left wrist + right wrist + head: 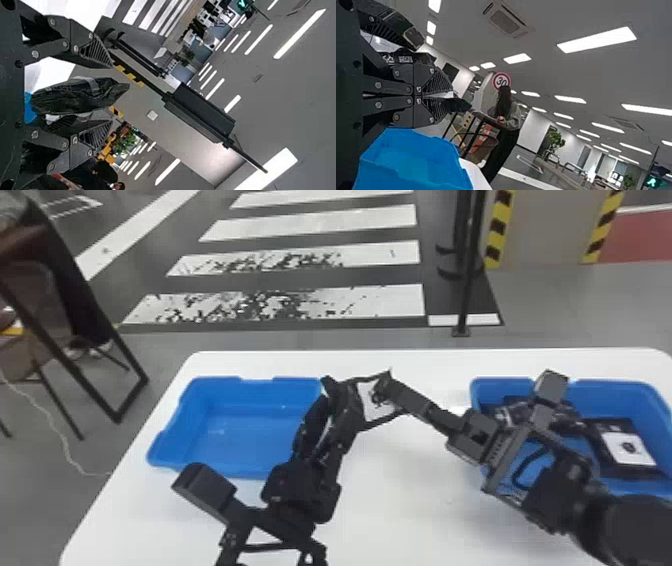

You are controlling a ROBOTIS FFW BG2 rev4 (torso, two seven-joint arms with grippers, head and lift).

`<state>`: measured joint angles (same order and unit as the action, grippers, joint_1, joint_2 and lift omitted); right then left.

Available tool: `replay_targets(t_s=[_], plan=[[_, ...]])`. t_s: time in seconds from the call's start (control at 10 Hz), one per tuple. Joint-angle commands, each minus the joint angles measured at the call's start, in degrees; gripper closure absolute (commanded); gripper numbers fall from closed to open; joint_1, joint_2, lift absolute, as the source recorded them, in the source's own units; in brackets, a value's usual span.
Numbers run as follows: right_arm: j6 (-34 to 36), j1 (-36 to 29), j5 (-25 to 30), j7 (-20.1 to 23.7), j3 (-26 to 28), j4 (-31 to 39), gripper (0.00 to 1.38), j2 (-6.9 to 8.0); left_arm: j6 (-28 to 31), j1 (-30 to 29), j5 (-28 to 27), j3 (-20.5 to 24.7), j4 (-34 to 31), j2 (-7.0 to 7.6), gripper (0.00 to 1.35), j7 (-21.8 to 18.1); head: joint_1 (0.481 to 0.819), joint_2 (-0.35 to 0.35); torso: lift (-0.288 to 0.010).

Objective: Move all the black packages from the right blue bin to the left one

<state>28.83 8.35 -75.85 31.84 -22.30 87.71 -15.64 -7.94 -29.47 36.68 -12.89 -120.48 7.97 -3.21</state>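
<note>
Both the left bin (235, 440) and the right bin (605, 392) are plain blue, on a white table (390, 500). At the right of the head view, a black package (600, 432) bears a white label (617, 442) with a dark mark. The left wrist view has another package (67, 99), black with a grey band. Left arm (300, 490) and right arm (560, 490) are black. Along the top centre of the head view run white floor stripes (320, 220) – the nearer ones speckled black – on dark grey; upper right, a greyish pillar (545, 230) is edged in yellow-and-black diagonals, beside red flooring (640, 235).
</note>
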Motion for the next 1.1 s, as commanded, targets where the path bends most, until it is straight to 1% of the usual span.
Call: replay_targets(t_s=[0.0,0.1,0.2,0.4,0.5,0.6,0.7,0.8,0.9,1.0], plan=[[-2.3,2.1,-0.1,-0.3,-1.3,-1.9,1.18,0.08,1.0,0.4,-2.1,0.2,-0.1,0.03,1.21,-0.6,0.695,0.194,-0.140],[-3.0,3.0,-0.6,-0.4,-1.8,-3.0,1.18,0.17,4.6,1.5,-2.6,0.3,-0.2,0.12,1.21,-1.9,0.695,0.191,-0.140],[-3.2,3.2,-0.6,-0.4,-2.3,-3.4,1.18,0.26,6.4,1.9,-2.4,0.1,-0.4,0.38,1.21,-2.4,0.695,0.185,-0.140],[-3.8,3.3,-1.4,-0.5,-2.5,-4.3,1.18,0.34,7.8,1.8,-2.6,0.3,-0.8,0.56,1.21,-2.6,0.695,0.159,-0.140],[-4.2,3.3,-2.3,-0.5,-3.1,-4.5,1.12,0.34,8.1,1.6,-2.5,0.6,-0.9,0.38,1.21,-2.7,0.695,0.155,-0.140],[-4.2,3.3,-2.3,-0.4,-3.1,-4.5,1.02,0.26,8.1,1.5,-2.7,1.4,-0.9,0.03,1.21,-2.7,0.695,0.156,-0.140],[-4.5,3.0,-2.2,-0.3,-3.1,-4.5,0.68,0.17,7.8,1.5,-5.3,4.3,-0.9,-0.76,1.21,-2.6,0.695,0.158,-0.140],[-5.3,2.3,-2.0,0.0,-2.9,-4.4,0.24,-0.09,8.2,2.0,-10.9,8.8,-0.1,-1.99,1.21,-1.7,0.695,0.169,-0.140],[-5.5,1.4,-1.0,0.2,-2.1,-3.7,0.12,-0.45,7.7,4.3,-16.6,12.9,3.8,-3.13,1.21,-1.0,0.695,0.199,-0.140],[-5.5,0.8,-0.2,0.4,-1.2,-3.4,0.15,-0.53,7.2,7.7,-21.1,17.2,9.5,-3.93,1.21,-0.7,0.695,0.239,-0.140]])
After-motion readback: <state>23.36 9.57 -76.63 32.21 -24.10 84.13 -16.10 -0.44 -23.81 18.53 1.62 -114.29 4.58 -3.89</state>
